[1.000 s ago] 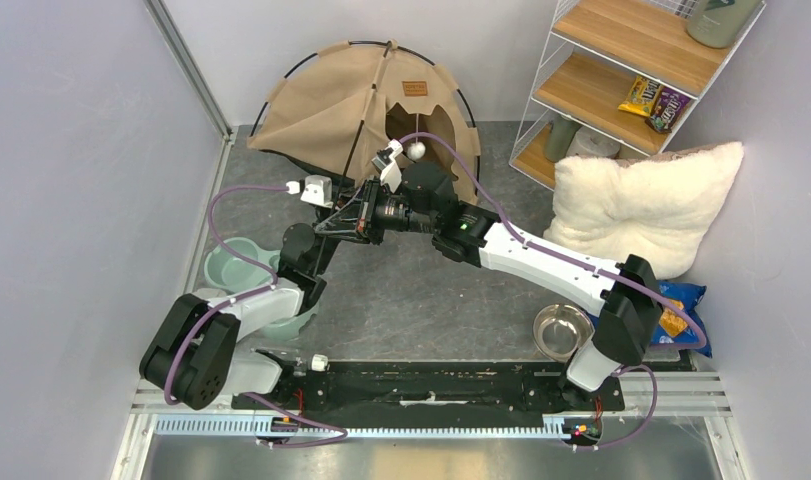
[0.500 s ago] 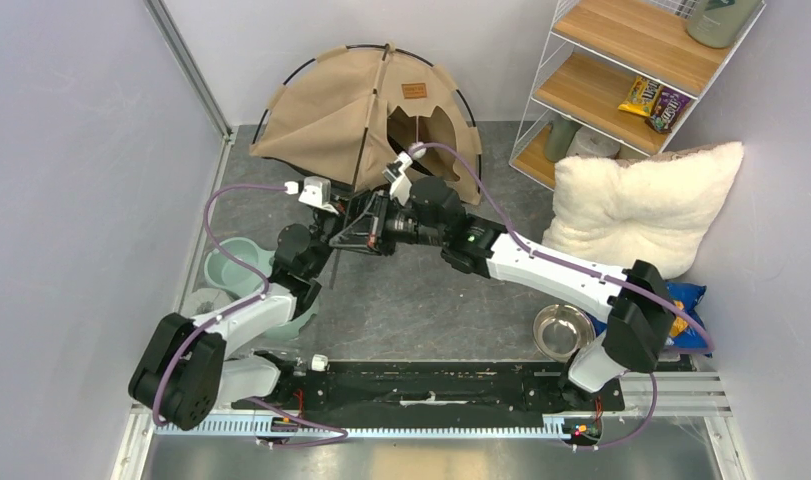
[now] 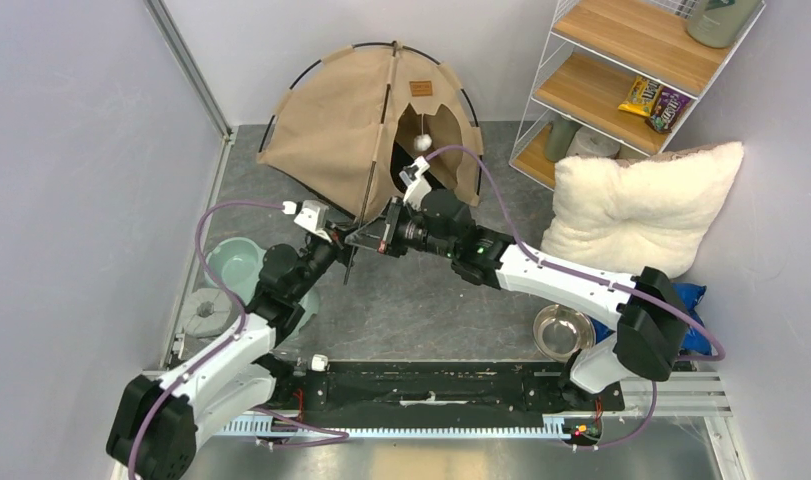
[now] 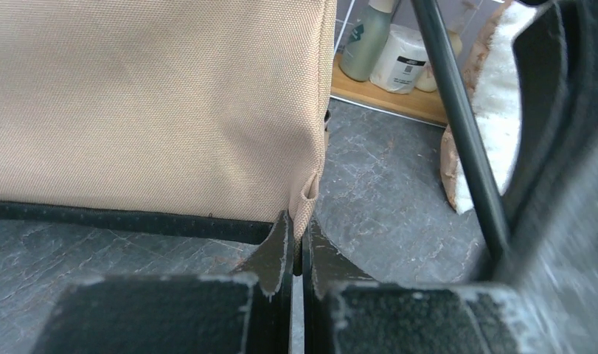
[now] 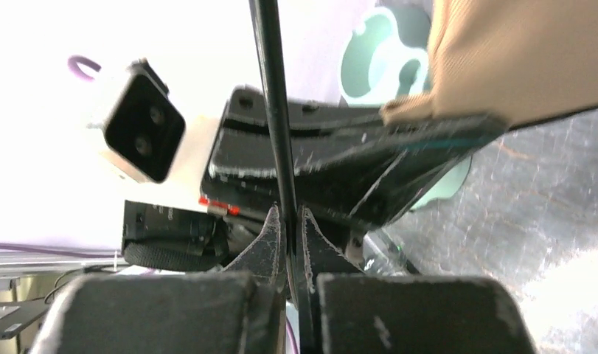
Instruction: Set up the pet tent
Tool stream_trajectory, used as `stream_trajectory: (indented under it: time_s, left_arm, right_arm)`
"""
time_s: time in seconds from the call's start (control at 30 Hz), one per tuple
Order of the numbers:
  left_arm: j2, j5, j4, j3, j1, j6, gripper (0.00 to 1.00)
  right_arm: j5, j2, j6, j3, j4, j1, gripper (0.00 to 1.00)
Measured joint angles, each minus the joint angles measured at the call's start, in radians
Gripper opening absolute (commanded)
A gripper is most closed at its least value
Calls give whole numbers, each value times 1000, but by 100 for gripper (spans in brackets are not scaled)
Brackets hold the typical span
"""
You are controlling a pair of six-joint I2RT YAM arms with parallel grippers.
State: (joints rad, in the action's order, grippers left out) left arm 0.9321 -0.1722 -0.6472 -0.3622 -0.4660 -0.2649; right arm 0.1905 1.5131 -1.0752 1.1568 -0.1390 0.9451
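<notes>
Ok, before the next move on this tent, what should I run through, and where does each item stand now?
1. Right hand clamped on the pole: ok.
2. Left hand shut at the pet tent corner: ok.
3. Fabric actually pinched by left hand: cannot tell.
4. Pole end seated in the corner pocket: not ok.
5. Pillow apart from the tent: ok.

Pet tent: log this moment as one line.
pet tent: standing | left gripper: shut on its corner | right gripper: shut on pole

pillow (image 3: 641, 205): beside shelf (image 3: 631, 35) | steel bowl (image 3: 561, 331): floor | green bowl (image 3: 231, 264): floor
</notes>
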Motion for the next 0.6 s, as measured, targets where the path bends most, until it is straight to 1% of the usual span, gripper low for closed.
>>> stream_trajectory:
  time_s: [0.1, 0.2, 0.33, 0.6]
  left_arm:
    - [-110, 5, 69, 25, 0, -6, 2]
    - [-179, 17, 102, 43, 0, -35, 2]
    - [-228, 45, 167, 46, 0, -89, 2]
    - [-338, 93, 303, 46, 0, -174, 2]
  right_arm:
    - [-52, -14, 23, -16, -66, 0, 0]
    - [-101, -26, 47, -25, -131, 0, 0]
    - [-159, -27, 82, -25, -182, 0, 0]
    - [-241, -26, 162, -25, -212, 0, 0]
